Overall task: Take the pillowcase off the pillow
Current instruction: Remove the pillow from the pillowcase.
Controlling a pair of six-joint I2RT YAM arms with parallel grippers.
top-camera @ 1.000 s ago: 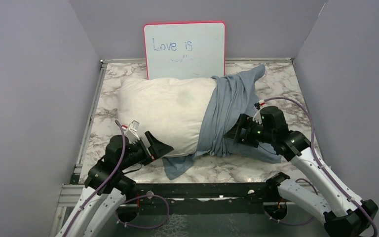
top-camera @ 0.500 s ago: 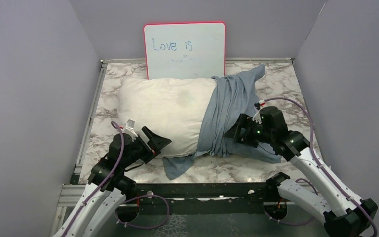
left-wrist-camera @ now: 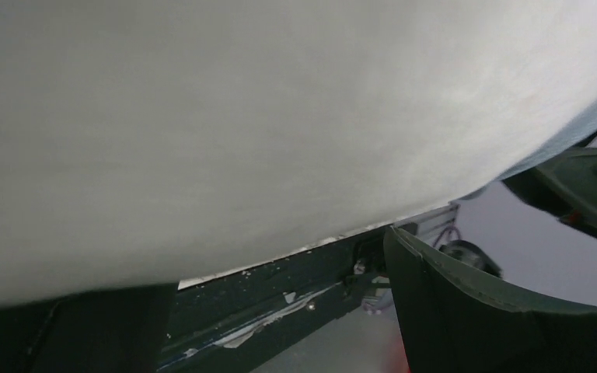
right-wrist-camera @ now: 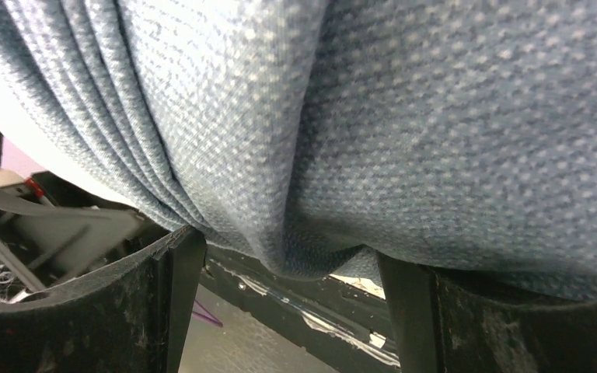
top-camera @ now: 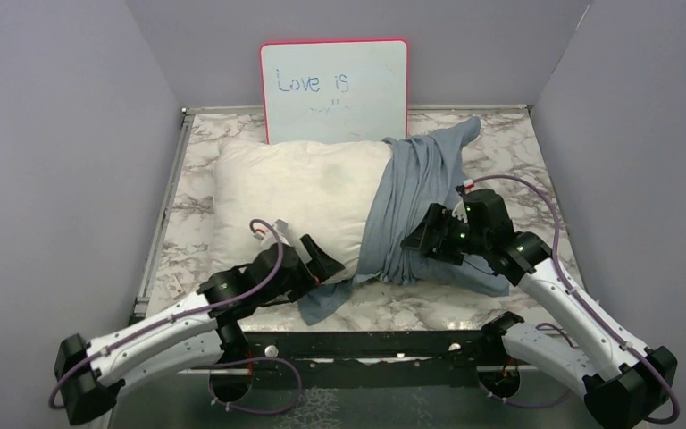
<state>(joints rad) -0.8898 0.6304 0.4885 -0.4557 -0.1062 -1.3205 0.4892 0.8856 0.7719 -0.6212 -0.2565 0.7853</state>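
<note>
The left pincer has swung in low against the pillow, jaws released, with the white bulk just above them. If they close too shallow, the pillow could drag along. The right pincer straddles the bunched pillowcase with jaws wide; I cannot tell if it grips, so a pull may slip off.

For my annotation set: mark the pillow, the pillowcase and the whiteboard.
pillow (top-camera: pixel 290 201), top external view, bare white middle of its upper face.
pillowcase (top-camera: pixel 409 192), top external view, bunched folds over the pillow's right end.
whiteboard (top-camera: pixel 368 103), top external view, blank part of its writing surface.
</note>
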